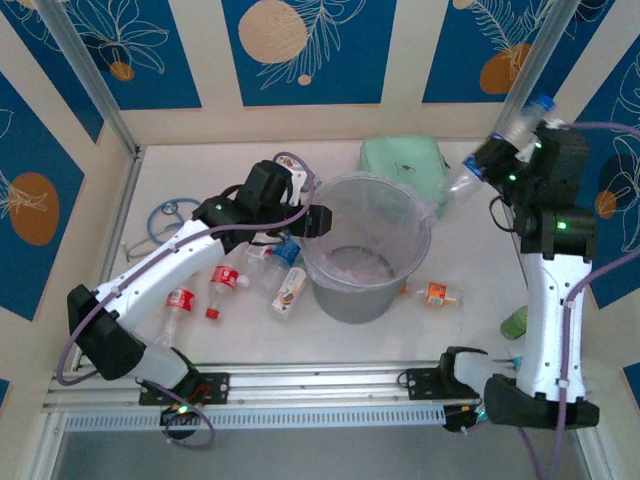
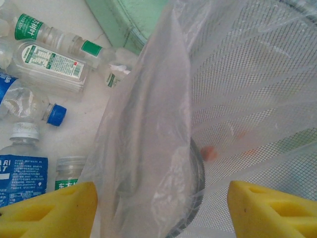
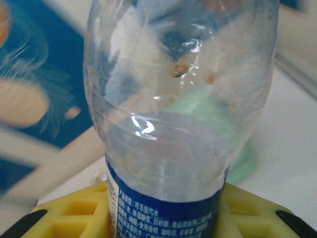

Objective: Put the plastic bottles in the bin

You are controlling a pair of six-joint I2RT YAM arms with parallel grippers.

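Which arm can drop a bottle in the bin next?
Right. The right gripper is shut on a bottle, lifted beside the bin. The left gripper is open at the bin's rim with no bottle between its fingers, so it would have to pick one up first.

overhead looks down, wrist views close-up, left shares bin [image 1: 350, 300]
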